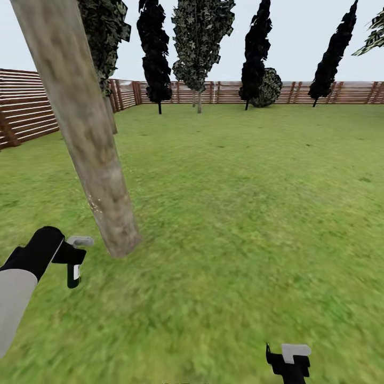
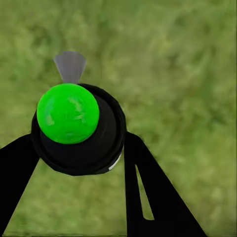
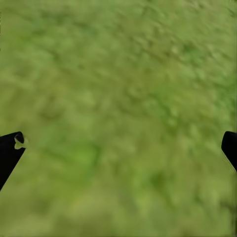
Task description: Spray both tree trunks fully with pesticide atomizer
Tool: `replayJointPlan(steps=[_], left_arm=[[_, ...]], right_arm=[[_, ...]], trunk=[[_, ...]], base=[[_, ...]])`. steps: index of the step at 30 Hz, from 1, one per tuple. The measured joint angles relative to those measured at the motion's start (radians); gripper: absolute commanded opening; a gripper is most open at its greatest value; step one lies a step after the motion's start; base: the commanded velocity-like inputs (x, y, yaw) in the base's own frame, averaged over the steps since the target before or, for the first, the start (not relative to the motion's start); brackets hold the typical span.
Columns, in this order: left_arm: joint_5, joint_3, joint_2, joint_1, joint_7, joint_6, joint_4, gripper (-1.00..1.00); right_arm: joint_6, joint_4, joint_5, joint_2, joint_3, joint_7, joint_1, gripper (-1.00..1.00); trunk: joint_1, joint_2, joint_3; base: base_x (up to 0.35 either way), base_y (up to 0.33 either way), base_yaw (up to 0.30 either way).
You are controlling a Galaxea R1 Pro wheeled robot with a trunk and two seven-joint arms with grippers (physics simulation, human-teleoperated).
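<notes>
On the lawn (image 1: 240, 213), left hand (image 2: 79, 148) pinching black, green-capped atomizer (image 2: 69, 113), right hand (image 3: 118, 148) spread.

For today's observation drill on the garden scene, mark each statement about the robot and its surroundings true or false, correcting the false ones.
1. The left gripper holds the pesticide atomizer. True.
2. The right gripper grips a bottle. False: its fingers stand wide apart over bare lawn.
3. The nearest tree trunk is pale and mottled. True.
4. A brick wall borders the garden. False: it is a wooden slat fence.
5. The atomizer's top is red. False: it is bright green.
</notes>
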Motion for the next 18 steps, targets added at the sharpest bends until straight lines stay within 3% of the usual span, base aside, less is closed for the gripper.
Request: replayJointPlan(steps=[8, 18], left_arm=[[0.063, 0.011, -0.001, 0.009, 0.032, -0.006, -0.008, -1.0], [0.076, 0.013, -0.007, 0.009, 0.033, -0.006, -0.015, -1.0]], right_arm=[[0.0, 0.0, 0.0, 0.002, 0.0, 0.0, 0.0, 1.0], [0.0, 0.0, 0.0, 0.001, 0.0, 0.0, 0.0, 1.0]], trunk=[[0.0, 0.0, 0.0], [-0.001, 0.0, 0.0]], base=[[0.044, -0.265, 0.257], [0.273, -0.15, 0.016]])
